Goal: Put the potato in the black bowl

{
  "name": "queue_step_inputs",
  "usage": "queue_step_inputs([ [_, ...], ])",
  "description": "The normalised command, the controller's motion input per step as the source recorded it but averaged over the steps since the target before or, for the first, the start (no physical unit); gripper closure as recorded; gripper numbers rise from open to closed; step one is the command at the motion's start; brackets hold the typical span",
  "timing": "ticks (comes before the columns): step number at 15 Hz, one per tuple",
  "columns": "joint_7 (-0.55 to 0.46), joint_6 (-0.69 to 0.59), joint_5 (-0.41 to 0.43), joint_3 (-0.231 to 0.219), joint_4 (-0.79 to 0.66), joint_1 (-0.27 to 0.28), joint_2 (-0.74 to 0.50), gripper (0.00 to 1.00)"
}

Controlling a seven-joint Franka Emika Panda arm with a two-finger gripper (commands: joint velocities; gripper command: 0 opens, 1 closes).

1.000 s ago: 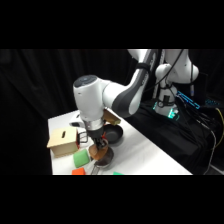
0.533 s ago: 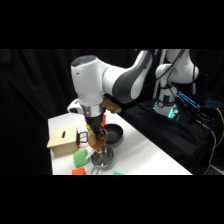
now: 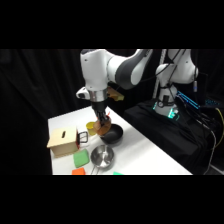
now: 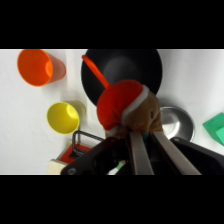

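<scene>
Jaws closed on the potato (image 4: pixel 129 107) are seen at frame centre above the black bowl (image 4: pixel 120 67), so carrying is judged done and lowering and release are called for.

No text, label, brand, number or sign can be read in either view. The wooden box (image 3: pixel 63 141) on the worktop (image 3: pixel 145 150) shows only a dark slot on its top, and the equipment with glowing teal lights (image 3: pixel 167 111) beside the arm's base carries nothing legible.
</scene>
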Motion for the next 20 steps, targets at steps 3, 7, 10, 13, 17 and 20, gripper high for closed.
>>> queue_step_inputs([
  [3, -0.02, 0.13, -0.061, -0.013, -0.33, -0.119, -0.26, 0.93],
  [7, -0.09, 0.23, 0.026, -0.002, -0.28, -0.101, -0.14, 0.93],
  [10, -0.07, 0.31, 0.036, 0.01, -0.22, -0.047, -0.02, 0.93],
  [13, -0.1, 0.26, 0.077, 0.018, -0.09, -0.042, 0.08, 0.54],
  [17, -0.15, 0.17, 0.115, 0.023, -0.02, -0.054, 0.06, 0.21],
  [20, -0.18, 0.07, 0.118, 0.015, 0.0, -0.066, -0.05, 0.01],
])
